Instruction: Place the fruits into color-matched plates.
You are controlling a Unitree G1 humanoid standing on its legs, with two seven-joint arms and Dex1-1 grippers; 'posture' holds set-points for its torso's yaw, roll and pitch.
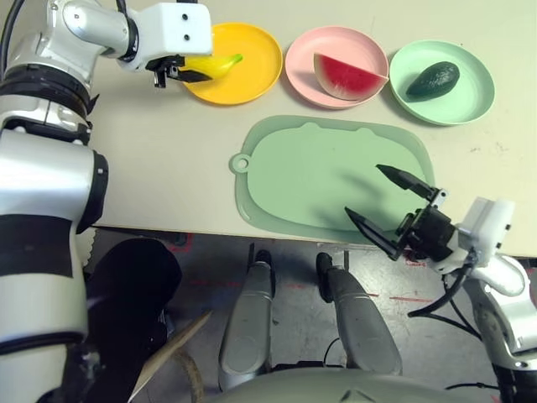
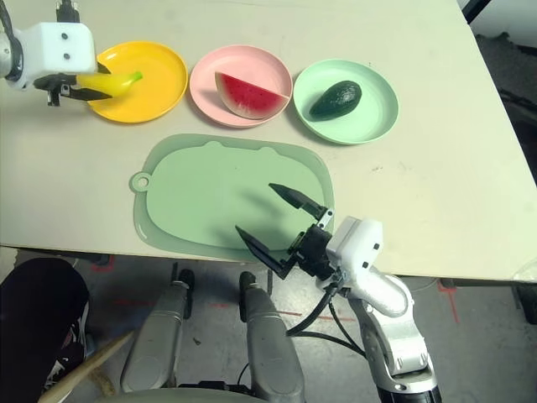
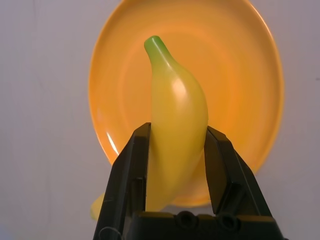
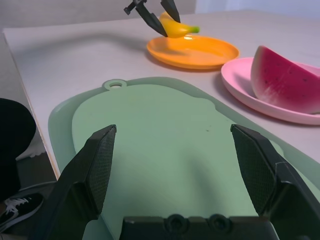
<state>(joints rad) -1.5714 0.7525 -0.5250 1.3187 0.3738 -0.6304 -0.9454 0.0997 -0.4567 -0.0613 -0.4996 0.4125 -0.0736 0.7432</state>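
Three plates sit in a row along the far side of the tabletop [image 2: 470, 168], beyond the pale green cutting mat [image 1: 327, 176], which I take as my landmark. Past the mat's far-left corner is the yellow plate [image 1: 252, 71]; straight beyond the mat's far edge is the pink plate [image 1: 306, 59], and past its far-right corner is the mint green plate [image 1: 470, 96].

My left gripper [image 1: 174, 73] is clenched on the banana [image 3: 175, 130], its two black fingers [image 3: 131, 175] pressing the fruit from either side near its thicker end. I hold it just above the yellow plate's left rim, well beyond the mat, with the banana's green tip pointing in over the plate's bowl. The banana is raised off the plate, not resting in it.

My right gripper [image 1: 390, 201] is released, its jaws spread wide with nothing between them. It hangs over the mat's near-right corner, at the tabletop's near edge.

The watermelon wedge [image 1: 348, 75] lies in the pink plate, red flesh up, rind toward the mat. The avocado [image 1: 433, 81] lies in the mint green plate, well apart from both of my grippers.
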